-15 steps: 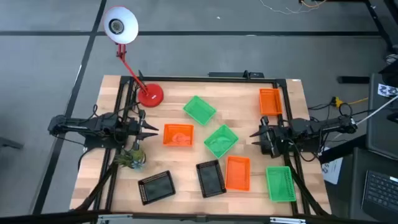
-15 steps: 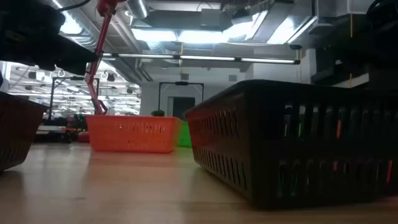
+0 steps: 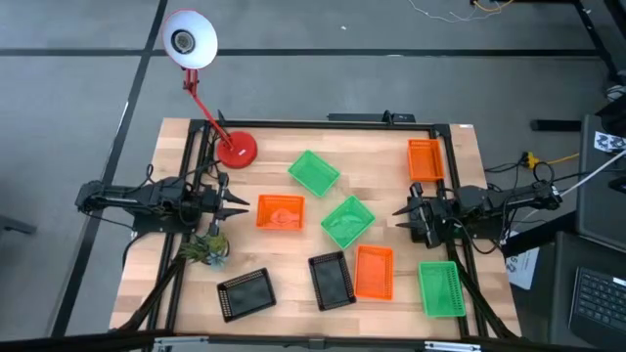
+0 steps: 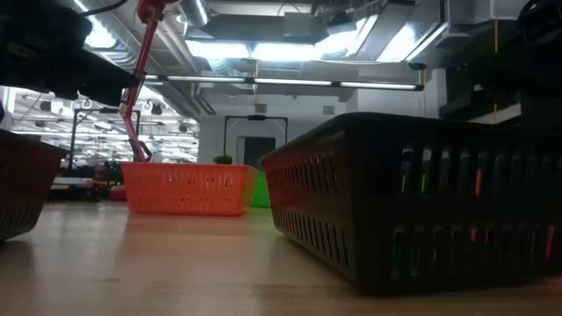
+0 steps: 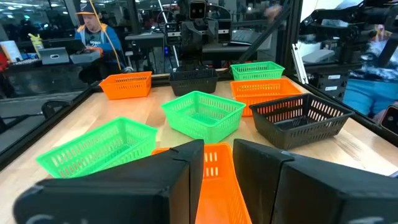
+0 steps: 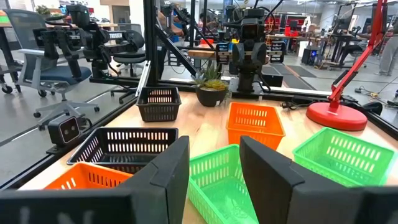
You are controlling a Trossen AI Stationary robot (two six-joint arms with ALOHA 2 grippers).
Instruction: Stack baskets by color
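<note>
Baskets sit flat on their bottoms, scattered over the wooden table (image 3: 391, 186). There are three orange ones (image 3: 281, 211) (image 3: 424, 159) (image 3: 374, 271), three green ones (image 3: 314, 172) (image 3: 347, 221) (image 3: 440, 288) and three black ones (image 3: 332, 280) (image 3: 245, 293). My left gripper (image 3: 235, 206) hovers open at the table's left, just left of the middle orange basket (image 5: 214, 180). My right gripper (image 3: 403, 213) hovers open at the right. It points at the middle green basket (image 6: 217, 186). Neither gripper holds anything.
A red lamp base (image 3: 236, 149) stands at the far left, its arm rising to a white head (image 3: 189, 39). A small plant (image 3: 207, 250) stands near my left arm. Dark frame rails (image 3: 323, 123) border the table. A person (image 5: 93, 31) sits beyond the table.
</note>
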